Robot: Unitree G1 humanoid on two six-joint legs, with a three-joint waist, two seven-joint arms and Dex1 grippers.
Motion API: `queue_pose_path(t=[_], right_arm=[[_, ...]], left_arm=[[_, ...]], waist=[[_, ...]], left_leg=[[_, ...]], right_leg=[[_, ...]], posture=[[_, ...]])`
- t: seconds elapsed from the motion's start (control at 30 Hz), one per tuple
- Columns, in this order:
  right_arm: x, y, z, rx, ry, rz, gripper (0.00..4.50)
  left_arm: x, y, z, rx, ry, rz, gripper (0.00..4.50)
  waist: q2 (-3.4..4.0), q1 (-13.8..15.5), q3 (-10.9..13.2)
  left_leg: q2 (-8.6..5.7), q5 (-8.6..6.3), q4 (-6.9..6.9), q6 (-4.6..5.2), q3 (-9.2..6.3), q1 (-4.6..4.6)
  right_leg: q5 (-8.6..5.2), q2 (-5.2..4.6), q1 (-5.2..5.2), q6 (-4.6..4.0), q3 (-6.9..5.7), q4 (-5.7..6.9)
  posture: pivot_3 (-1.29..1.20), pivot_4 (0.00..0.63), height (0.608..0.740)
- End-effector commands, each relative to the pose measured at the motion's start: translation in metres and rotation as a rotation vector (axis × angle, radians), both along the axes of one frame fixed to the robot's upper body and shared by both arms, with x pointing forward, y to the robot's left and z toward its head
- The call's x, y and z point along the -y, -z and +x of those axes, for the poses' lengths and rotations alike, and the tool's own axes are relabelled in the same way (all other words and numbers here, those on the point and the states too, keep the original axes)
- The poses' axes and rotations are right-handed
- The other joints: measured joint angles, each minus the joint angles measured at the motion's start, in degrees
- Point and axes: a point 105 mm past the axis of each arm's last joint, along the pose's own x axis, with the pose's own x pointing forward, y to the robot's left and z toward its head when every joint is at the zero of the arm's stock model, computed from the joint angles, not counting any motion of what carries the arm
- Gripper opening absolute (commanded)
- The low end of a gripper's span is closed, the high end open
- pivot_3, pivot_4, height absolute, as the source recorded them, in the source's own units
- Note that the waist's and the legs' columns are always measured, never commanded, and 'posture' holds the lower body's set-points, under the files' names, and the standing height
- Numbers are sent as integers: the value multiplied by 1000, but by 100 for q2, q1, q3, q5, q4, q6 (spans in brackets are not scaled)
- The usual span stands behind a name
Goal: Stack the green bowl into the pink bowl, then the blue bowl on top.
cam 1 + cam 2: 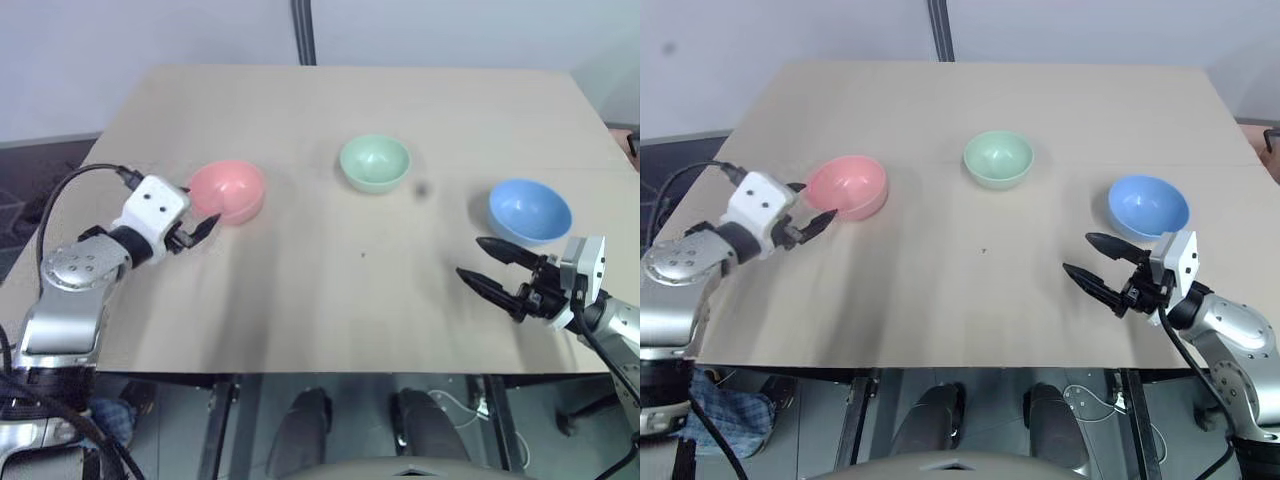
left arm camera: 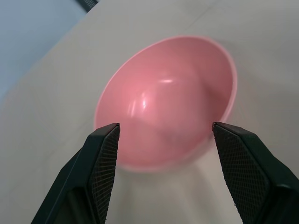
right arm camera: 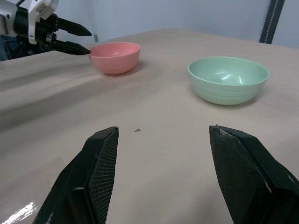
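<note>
Nothing's stacked yet. Both end effectors, left [image 1: 205,230] and right [image 1: 492,270], are open and empty. Pink bowl, on the left of the desk, gets grabbed first, probably.

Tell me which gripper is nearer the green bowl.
Right, though only slightly. The right gripper hangs open toward the robot's right, near the blue bowl; the left gripper is open beside the pink bowl, farther from the green bowl.

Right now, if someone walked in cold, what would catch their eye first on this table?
Three same-sized pastel bowls spread across the tan table, none stacked: the pink bowl on the left, the green bowl in the middle farther back, the blue bowl on the right. Next, the left gripper sits open right beside the pink bowl, and the right gripper waits open just in front of the blue bowl.
</note>
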Motion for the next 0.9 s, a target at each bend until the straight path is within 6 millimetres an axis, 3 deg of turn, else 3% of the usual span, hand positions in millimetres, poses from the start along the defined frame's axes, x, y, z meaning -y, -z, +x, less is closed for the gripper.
queue_pose_path(t=[0.03,0.33,0.53,0.67,0.9], right_arm=[[1,-16,-3,65,5,-11,3238],[1,-16,-1,74,30,-11,3238],[4,-14,-1,73,55,-11,3238],[6,-12,-2,64,66,-12,3238],[7,-9,0,57,72,-15,3238]], left_arm=[[3,-5,6,24,45,45,3334],[9,17,18,-68,130,102,3334],[13,19,23,-55,154,116,3334],[12,8,28,0,144,94,3334],[13,-32,36,174,110,-55,3334]], waist=[[0,-13,0],[0,-15,0],[0,-15,0],[0,-11,0],[-1,-11,-1]], left_leg=[[0,0,-1,0,0,-1],[0,0,-6,0,0,-1],[0,0,-6,0,-1,-2],[0,0,-6,0,-2,-2],[0,0,-2,0,-4,-3]], right_leg=[[0,0,-2,0,0,0],[0,2,-5,0,0,3],[0,2,-5,0,0,3],[0,2,-5,0,-1,5],[1,2,-5,0,-3,7]], posture=[[0,150,740],[0,150,740],[0,150,740],[0,150,740],[0,150,740]])
